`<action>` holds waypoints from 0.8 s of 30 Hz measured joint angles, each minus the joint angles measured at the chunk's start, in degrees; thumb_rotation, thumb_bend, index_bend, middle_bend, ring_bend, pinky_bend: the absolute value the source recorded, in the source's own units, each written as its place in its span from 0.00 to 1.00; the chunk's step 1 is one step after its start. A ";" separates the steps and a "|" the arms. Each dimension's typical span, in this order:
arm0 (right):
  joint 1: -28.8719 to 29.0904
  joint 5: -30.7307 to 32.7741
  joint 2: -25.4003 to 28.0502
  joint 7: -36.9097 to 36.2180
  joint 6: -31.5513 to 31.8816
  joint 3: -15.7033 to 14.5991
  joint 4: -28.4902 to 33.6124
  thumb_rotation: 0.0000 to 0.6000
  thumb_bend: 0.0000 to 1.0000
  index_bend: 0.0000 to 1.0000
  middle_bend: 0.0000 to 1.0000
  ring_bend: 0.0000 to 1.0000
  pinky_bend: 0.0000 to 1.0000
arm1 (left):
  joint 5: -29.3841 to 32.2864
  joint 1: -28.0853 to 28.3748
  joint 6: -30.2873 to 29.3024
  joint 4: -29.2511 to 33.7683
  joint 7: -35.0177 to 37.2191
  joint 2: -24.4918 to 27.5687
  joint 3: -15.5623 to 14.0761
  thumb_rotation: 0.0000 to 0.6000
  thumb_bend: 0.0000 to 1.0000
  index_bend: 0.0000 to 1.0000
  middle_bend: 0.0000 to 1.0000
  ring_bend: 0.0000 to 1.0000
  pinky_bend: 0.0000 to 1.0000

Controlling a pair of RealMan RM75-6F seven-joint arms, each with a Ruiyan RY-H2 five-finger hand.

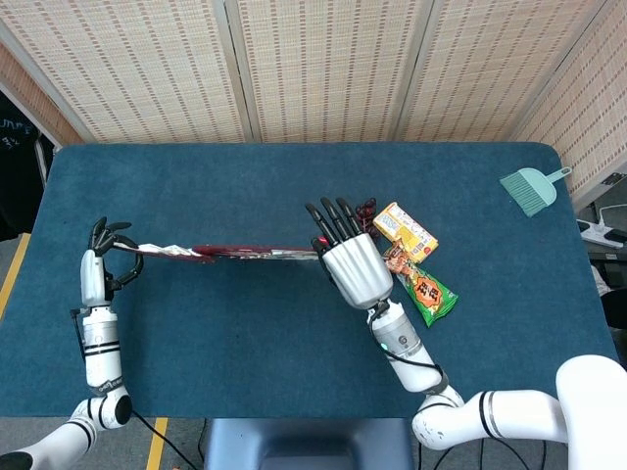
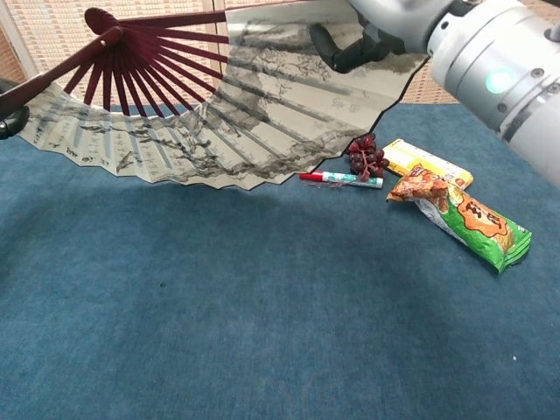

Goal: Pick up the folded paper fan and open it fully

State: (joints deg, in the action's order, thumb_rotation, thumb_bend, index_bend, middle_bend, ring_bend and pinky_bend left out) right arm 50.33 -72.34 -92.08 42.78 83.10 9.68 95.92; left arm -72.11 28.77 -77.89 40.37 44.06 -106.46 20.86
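The paper fan [image 2: 219, 114] is spread wide above the table, ink-painted paper on dark red ribs; from the head view it shows edge-on as a thin strip [image 1: 235, 253]. My left hand [image 1: 98, 264] grips its left guard stick at the far left, only a dark fingertip [image 2: 7, 122] showing in the chest view. My right hand [image 1: 353, 264] holds the fan's right edge, its dark fingers [image 2: 346, 52] pinching the paper near the top of the chest view.
Right of the fan lie a grape bunch [image 2: 366, 156], a red-capped marker [image 2: 339, 178], a yellow snack box [image 2: 427, 164] and an orange-green snack bag [image 2: 468, 217]. A teal dustpan brush [image 1: 534, 188] sits at the far right corner.
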 measured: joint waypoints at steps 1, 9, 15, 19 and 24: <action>-0.73 -1.21 -0.24 0.58 0.46 -0.94 0.23 1.00 0.65 0.43 0.08 0.00 0.11 | -0.37 -0.41 -0.30 -0.93 -0.03 -0.31 -0.48 1.00 0.60 0.15 0.17 0.02 0.09; -5.79 -7.30 -0.80 3.62 3.04 -6.80 3.42 1.00 0.55 0.10 0.03 0.00 0.11 | -2.63 -3.02 -0.41 -9.85 1.40 -4.05 -4.82 1.00 0.51 0.00 0.03 0.00 0.08; -10.40 -10.60 -0.50 4.84 3.75 -11.35 5.86 1.00 0.53 0.06 0.02 0.00 0.11 | -4.30 -3.99 -0.35 -15.04 2.52 -6.11 -6.94 1.00 0.50 0.00 0.00 0.00 0.07; -13.12 -12.45 0.58 4.80 3.56 -13.86 6.22 1.00 0.52 0.07 0.01 0.00 0.11 | -5.15 -4.14 -0.65 -18.92 1.82 -6.90 -7.82 1.00 0.50 0.00 0.00 0.00 0.07; -15.46 -14.75 2.68 4.71 3.10 -15.33 5.95 1.00 0.51 0.06 0.01 0.00 0.11 | -5.44 -4.00 0.51 -24.16 0.25 -7.67 -8.33 1.00 0.50 0.00 0.00 0.00 0.05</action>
State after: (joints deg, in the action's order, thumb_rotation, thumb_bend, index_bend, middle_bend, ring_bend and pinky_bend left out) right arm 34.87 -87.10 -89.40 47.49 86.20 -5.65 101.87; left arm -77.55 24.77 -77.39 16.21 44.31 -114.13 12.53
